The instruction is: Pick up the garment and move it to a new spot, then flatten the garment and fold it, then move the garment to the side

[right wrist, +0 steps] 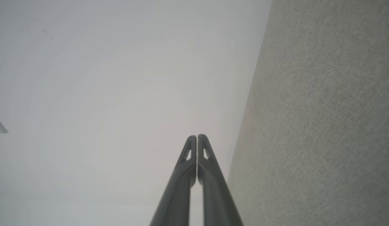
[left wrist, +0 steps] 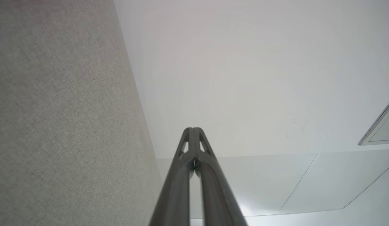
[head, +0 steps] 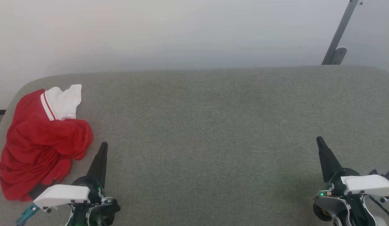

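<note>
Grey fabric-covered surface (head: 207, 125) runs wide left to right, rounded corner at far left, pale wall (head: 182, 31) behind it. The garment (head: 40, 141) lies in a crumpled heap at the left end of the surface, close to its left edge. It is mostly red, with one white sleeve (head: 65, 100) thrown up on the far side and red-white striped trim (head: 47, 106) where the sleeve meets the red. No print legible in the bunching. Left gripper (head: 103, 144) sits at near left, just right of the heap, with its long dark fingers pressed together to a single point aimed toward the far side. Whether its base touches the cloth I cannot tell. Right gripper (head: 319, 138) sits at near right, well apart from the garment, fingers likewise pressed together and holding nothing. Left wrist view: both fingers (left wrist: 178, 188) meet at the tips, grey fabric on one side, white wall beyond. Right wrist view: fingers (right wrist: 213, 194) closed tip to tip, same fabric and wall. A grey metal strut (head: 339, 34) slants up the wall at far right.
</note>
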Controlling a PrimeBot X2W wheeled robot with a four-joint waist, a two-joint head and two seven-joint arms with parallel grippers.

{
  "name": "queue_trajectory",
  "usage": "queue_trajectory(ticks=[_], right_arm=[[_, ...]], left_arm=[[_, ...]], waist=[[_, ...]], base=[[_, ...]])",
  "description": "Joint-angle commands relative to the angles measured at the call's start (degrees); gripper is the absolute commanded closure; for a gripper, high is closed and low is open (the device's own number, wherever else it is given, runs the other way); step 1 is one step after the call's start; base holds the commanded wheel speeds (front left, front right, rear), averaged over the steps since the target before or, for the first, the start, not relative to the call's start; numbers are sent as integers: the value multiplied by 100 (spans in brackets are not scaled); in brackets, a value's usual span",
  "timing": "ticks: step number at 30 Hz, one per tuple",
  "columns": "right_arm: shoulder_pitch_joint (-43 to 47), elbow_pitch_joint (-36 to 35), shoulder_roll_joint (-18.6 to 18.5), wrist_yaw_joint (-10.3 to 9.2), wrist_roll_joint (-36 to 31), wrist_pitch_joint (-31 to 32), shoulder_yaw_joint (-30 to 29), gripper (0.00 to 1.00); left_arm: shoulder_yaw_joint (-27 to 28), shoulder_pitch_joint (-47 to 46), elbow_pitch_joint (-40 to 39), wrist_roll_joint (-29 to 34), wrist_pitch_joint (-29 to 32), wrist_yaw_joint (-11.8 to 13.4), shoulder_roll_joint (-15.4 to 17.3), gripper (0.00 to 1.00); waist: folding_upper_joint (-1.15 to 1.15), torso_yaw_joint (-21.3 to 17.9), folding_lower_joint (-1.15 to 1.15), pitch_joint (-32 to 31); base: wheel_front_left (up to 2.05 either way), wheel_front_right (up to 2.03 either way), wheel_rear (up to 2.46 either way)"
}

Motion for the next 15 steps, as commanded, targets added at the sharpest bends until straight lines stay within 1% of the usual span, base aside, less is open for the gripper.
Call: queue_trajectory(ticks=[1, 15], right_arm=[[-28, -9, 18, 2, 25, 3, -8, 100], [-28, -9, 18, 2, 25, 3, -9, 100]], left_arm=[[11, -63, -20, -23, 13, -28, -15, 100], [11, -63, -20, -23, 13, -28, -15, 100]], waist=[[0, 0, 0, 0], [0, 0, 0, 0]], base=[[0, 0, 0], [0, 0, 0]])
